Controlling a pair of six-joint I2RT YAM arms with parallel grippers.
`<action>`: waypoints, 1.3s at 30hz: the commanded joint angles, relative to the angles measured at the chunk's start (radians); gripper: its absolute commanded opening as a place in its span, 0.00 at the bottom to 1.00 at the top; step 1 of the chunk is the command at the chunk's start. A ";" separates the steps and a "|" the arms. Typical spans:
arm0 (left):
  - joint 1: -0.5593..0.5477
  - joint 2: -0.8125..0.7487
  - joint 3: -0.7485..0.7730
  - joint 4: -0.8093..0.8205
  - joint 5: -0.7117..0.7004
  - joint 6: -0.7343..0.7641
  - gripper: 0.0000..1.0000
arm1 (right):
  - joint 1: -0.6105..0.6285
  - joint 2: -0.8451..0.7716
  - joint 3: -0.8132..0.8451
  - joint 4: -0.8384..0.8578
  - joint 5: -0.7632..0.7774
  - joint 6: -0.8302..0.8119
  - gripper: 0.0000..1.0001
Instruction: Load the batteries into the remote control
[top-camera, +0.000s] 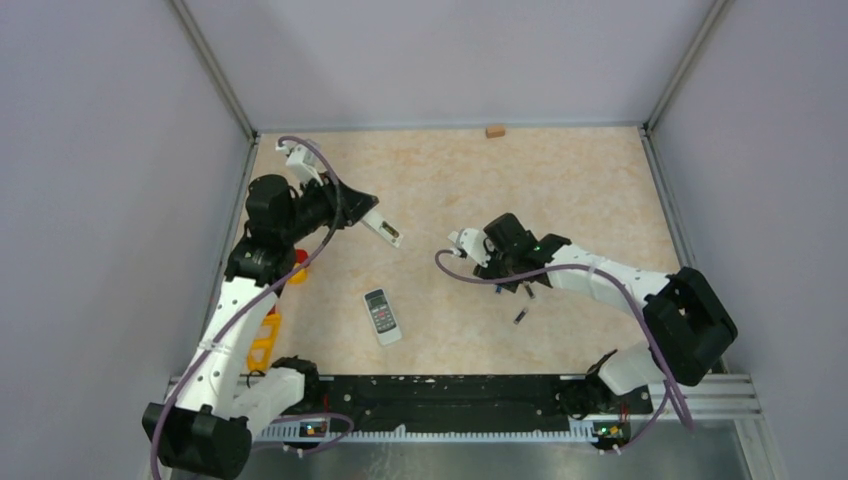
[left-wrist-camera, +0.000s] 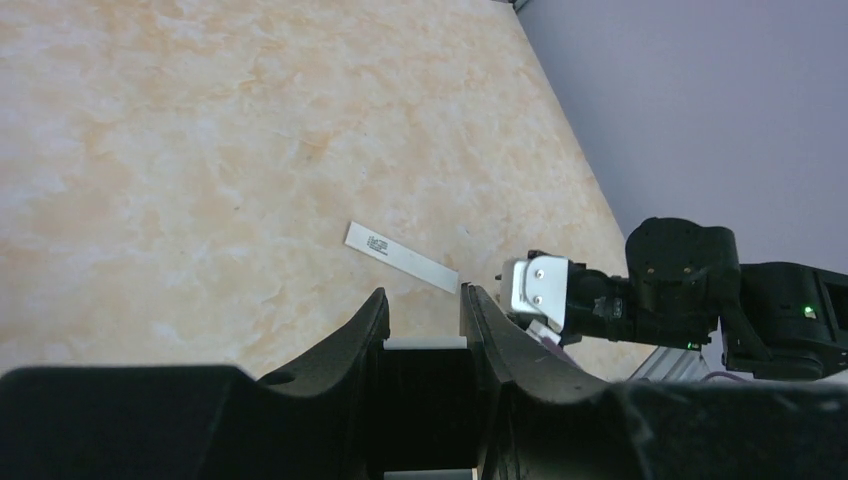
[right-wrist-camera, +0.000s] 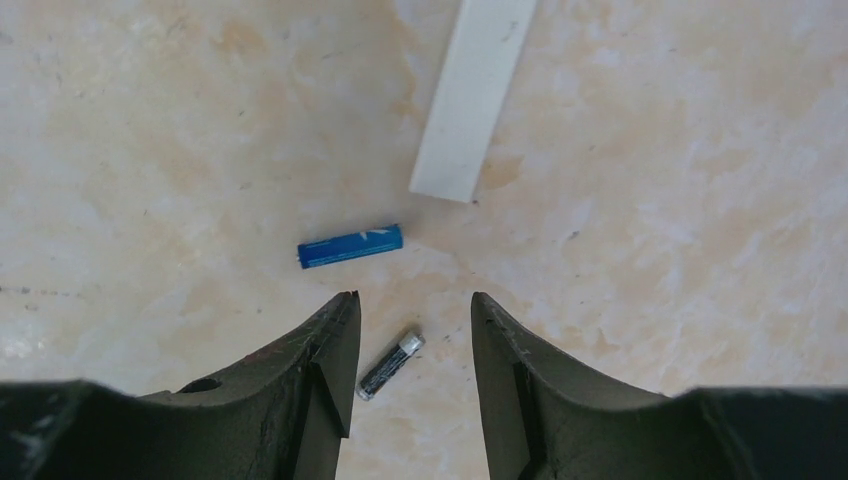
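Observation:
In the right wrist view my right gripper (right-wrist-camera: 413, 297) is open, low over the table, its jaws either side of a small black battery (right-wrist-camera: 390, 365). A blue battery (right-wrist-camera: 350, 245) lies just beyond the left fingertip. A white flat strip (right-wrist-camera: 470, 100) lies further on. From above, the right gripper (top-camera: 505, 268) partly hides these; two dark batteries lie in front of it. A buttoned grey-white remote (top-camera: 381, 316) lies mid-table. My left gripper (left-wrist-camera: 424, 292) (top-camera: 362, 203) is shut on a white-edged piece (left-wrist-camera: 425, 343), too hidden to identify. A slim white bar (top-camera: 383, 228) (left-wrist-camera: 400, 257) lies at its tips.
A yellow-orange object (top-camera: 262, 340) and a red one (top-camera: 300, 262) sit by the left wall beside the left arm. A small tan block (top-camera: 494, 130) lies at the back wall. Grey walls close three sides; a black rail (top-camera: 450, 390) runs along the near edge.

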 joint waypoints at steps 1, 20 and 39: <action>0.034 -0.010 0.046 -0.009 0.000 0.007 0.00 | 0.016 0.054 0.021 -0.107 -0.097 -0.140 0.46; 0.135 0.035 0.021 0.058 0.172 -0.071 0.00 | 0.033 0.143 -0.001 0.010 -0.065 -0.237 0.46; 0.156 0.033 0.007 0.069 0.192 -0.077 0.00 | 0.038 0.221 0.049 0.017 -0.202 -0.268 0.42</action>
